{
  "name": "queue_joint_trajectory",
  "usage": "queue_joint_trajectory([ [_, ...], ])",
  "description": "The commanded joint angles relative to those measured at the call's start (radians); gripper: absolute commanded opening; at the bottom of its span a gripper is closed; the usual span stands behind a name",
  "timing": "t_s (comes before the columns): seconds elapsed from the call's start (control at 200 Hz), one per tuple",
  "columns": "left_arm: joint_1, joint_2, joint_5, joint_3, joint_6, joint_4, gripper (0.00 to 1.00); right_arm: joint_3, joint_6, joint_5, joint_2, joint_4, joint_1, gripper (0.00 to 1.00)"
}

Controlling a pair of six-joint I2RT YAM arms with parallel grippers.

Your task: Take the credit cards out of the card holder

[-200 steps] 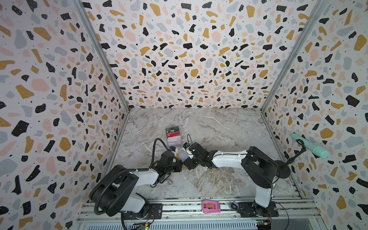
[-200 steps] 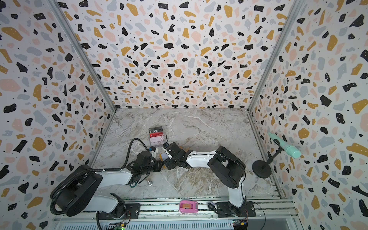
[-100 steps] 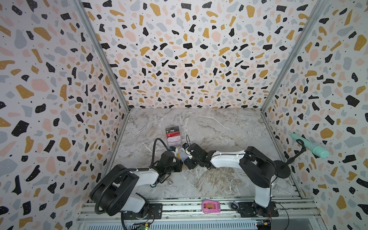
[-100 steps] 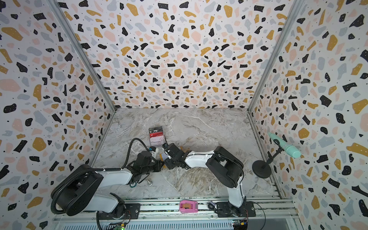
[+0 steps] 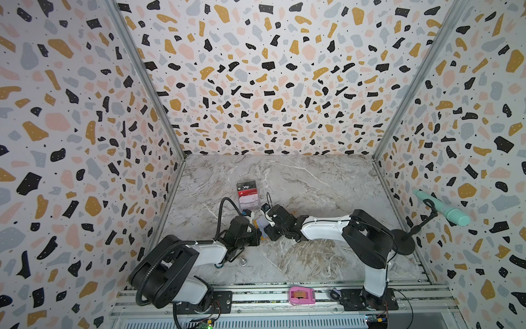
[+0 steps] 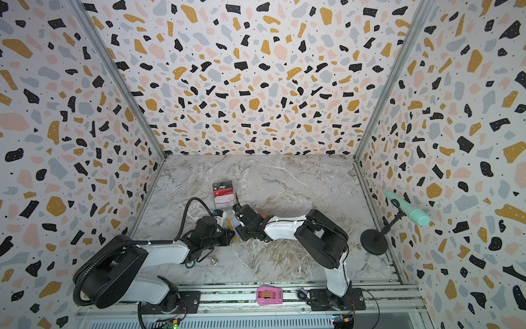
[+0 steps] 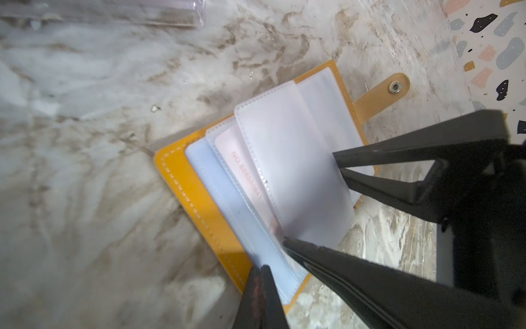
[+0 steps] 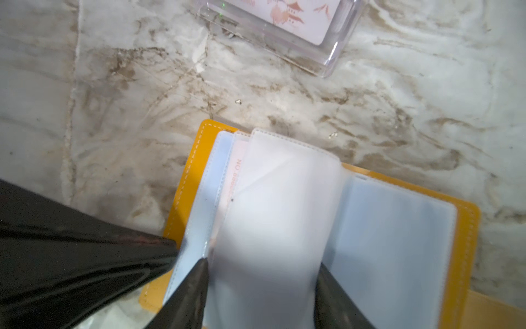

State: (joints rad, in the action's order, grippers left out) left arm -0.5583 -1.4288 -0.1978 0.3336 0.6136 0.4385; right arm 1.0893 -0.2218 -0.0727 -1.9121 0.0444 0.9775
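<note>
Edging leftward since a second ago, the right arm (image 5: pixel 324 228) is stretching low over the open card holder (image 5: pixel 258 224) on the surface (image 5: pixel 299 185) in a top view. Left wrist: left end effector (image 7: pixel 261 280) is pointing at its page edge, pinched shut. Right wrist: right end effector (image 8: pixel 263 263) is straddling a lifted sleeve (image 8: pixel 270 213), jaws half-wide.

Marble-pattern tabletop (image 5: pixel 313 182), terrazzo-print walls (image 5: pixel 270 71) on three sides. Clear acrylic stand (image 8: pixel 334 57) left of centre on the table; small metal bolt (image 5: pixel 242 261) lying near the front edge. Pink tape dispenser (image 5: pixel 301 295) on the front rail (image 5: pixel 256 299); teal microphone (image 5: pixel 444 209) tilted above a black round base (image 5: pixel 402 242) by the right wall
</note>
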Motion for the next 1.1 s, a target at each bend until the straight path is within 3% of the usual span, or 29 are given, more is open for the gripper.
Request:
queue_joint_trajectory([
  [0.0, -0.005, -0.045, 0.009, -0.028, -0.018, -0.112, 0.00, 0.004, 0.001, -0.035, 0.013, -0.060, 0.004, 0.55],
  [1.096, -0.005, -0.025, 0.028, -0.006, -0.057, -0.173, 0.00, -0.092, -0.047, -0.118, 0.147, -0.071, -0.094, 0.47],
])
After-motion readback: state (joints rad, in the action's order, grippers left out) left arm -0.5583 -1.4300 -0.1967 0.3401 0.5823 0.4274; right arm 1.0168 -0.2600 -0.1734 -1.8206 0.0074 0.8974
